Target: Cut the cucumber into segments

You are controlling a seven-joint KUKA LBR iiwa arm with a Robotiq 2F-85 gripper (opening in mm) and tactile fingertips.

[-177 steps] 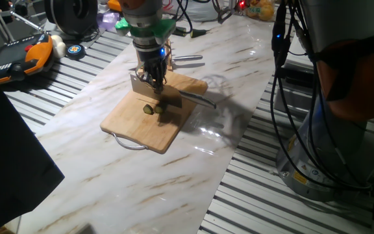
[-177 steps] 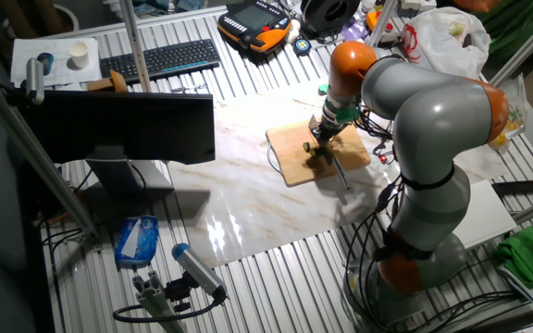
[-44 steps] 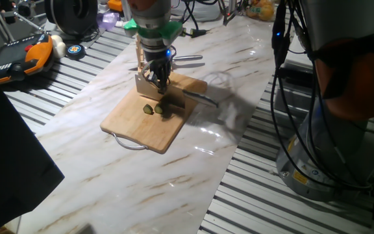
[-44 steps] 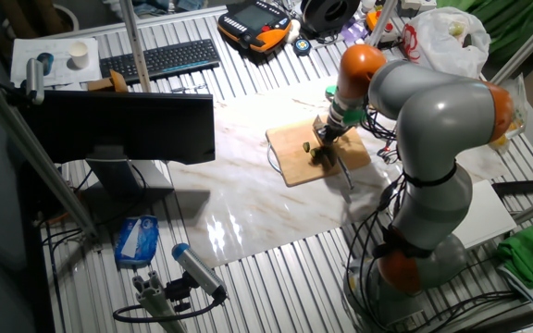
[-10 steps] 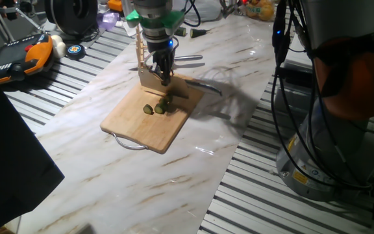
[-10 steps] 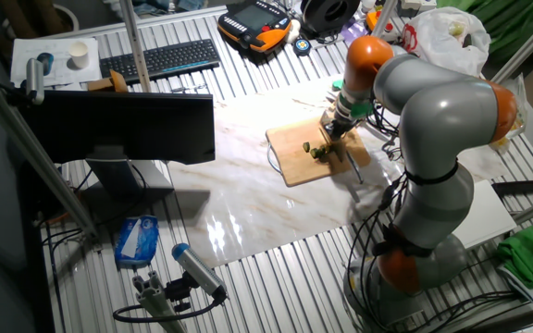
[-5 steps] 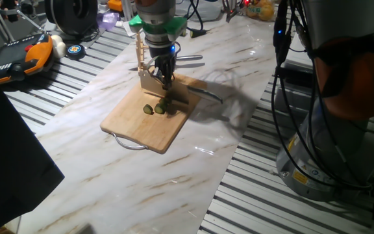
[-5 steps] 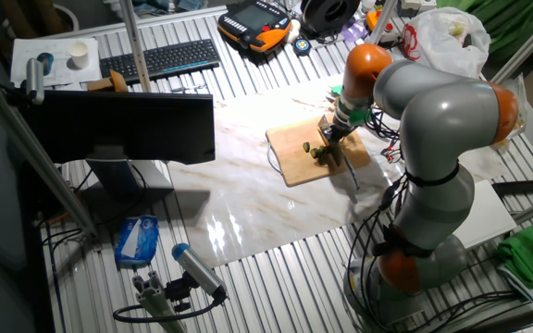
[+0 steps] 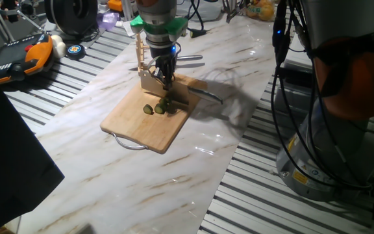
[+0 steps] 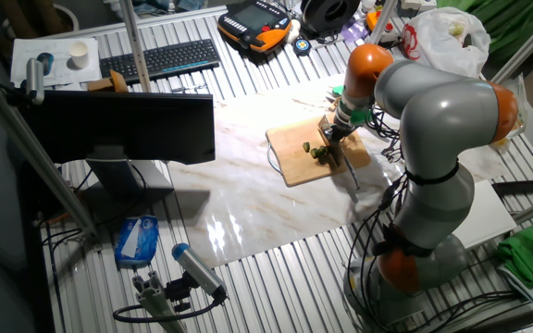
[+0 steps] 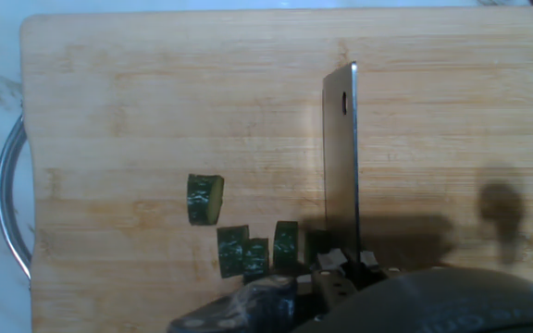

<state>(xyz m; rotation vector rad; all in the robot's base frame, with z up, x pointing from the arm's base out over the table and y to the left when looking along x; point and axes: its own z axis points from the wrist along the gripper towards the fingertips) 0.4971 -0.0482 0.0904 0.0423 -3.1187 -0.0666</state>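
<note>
Gripper [image 9: 164,82], in your one fixed view, clamps the knife [image 9: 197,94] just above the wooden board [image 9: 132,120]. Your other fixed view shows it shifted sideways since seconds ago. Hand view: four segments [image 11: 245,252] lie cut; no uncut cucumber shows.
</note>
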